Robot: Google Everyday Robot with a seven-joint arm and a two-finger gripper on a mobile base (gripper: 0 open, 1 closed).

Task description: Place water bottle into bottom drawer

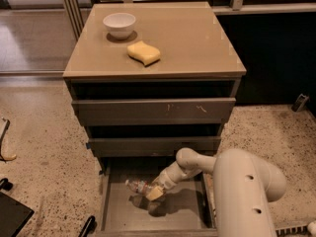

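Note:
The bottom drawer is pulled open at the foot of the cabinet, with a flat grey floor. The water bottle is a small clear plastic bottle lying roughly level, low inside the drawer near its back left. My gripper is down inside the drawer, shut on the right end of the bottle. My white arm reaches in from the right.
On the cabinet top stand a white bowl and a yellow sponge. The top drawer with a scratched front and the middle drawer stick out slightly above. Speckled floor lies all around.

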